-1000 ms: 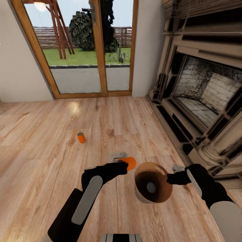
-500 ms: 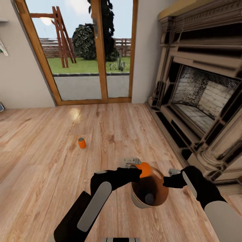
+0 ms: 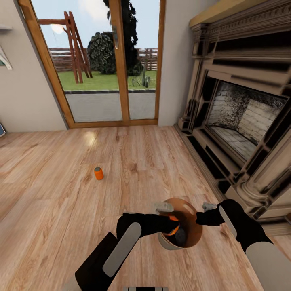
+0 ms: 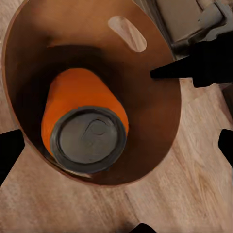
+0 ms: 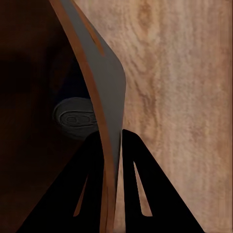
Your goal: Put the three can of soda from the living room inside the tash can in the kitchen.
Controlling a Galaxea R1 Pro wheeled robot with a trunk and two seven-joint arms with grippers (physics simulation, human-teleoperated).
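My right gripper (image 3: 201,219) is clamped on the bin (image 3: 190,238) rim. My left gripper (image 3: 167,225), jaws apart, hangs over an orange can (image 4: 83,121) inside the bin. A second orange can (image 3: 98,173) stands on the floor (image 3: 48,194).

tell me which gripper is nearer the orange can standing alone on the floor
Left. The left gripper sits over the bin's mouth, on the side toward the lone orange can. The right gripper pinches the bin's far rim, farther away.
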